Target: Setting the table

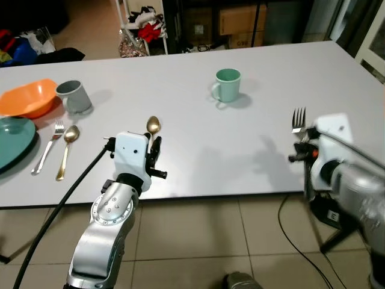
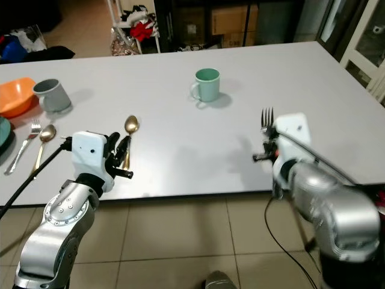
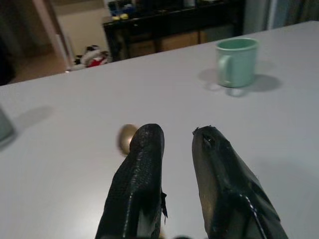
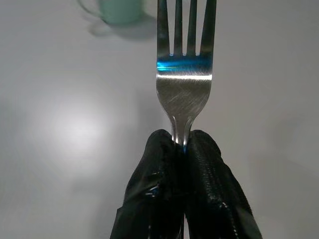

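Note:
My right gripper [image 4: 184, 144] is shut on the handle of a silver fork [image 4: 184, 74], whose tines point away over the white table [image 1: 198, 162] near its front right edge. My left gripper [image 3: 177, 134] hovers low over the table's front left part with its fingers open and nothing between them. A gold spoon [image 1: 153, 125] lies on the table just beyond and partly under those fingers. Farther back stands a green mug [image 1: 228, 84]. At the far left a teal plate [image 1: 12, 138] has a fork [image 1: 48, 146] and a second gold spoon [image 1: 67, 150] beside it.
A grey mug [image 1: 75, 96] and an orange bowl [image 1: 27, 98] stand at the left, behind the plate. The table's front edge runs just before my arms, with tiled floor [image 1: 198, 241] and a black cable [image 1: 295, 241] below. Shelves and boxes line the back wall.

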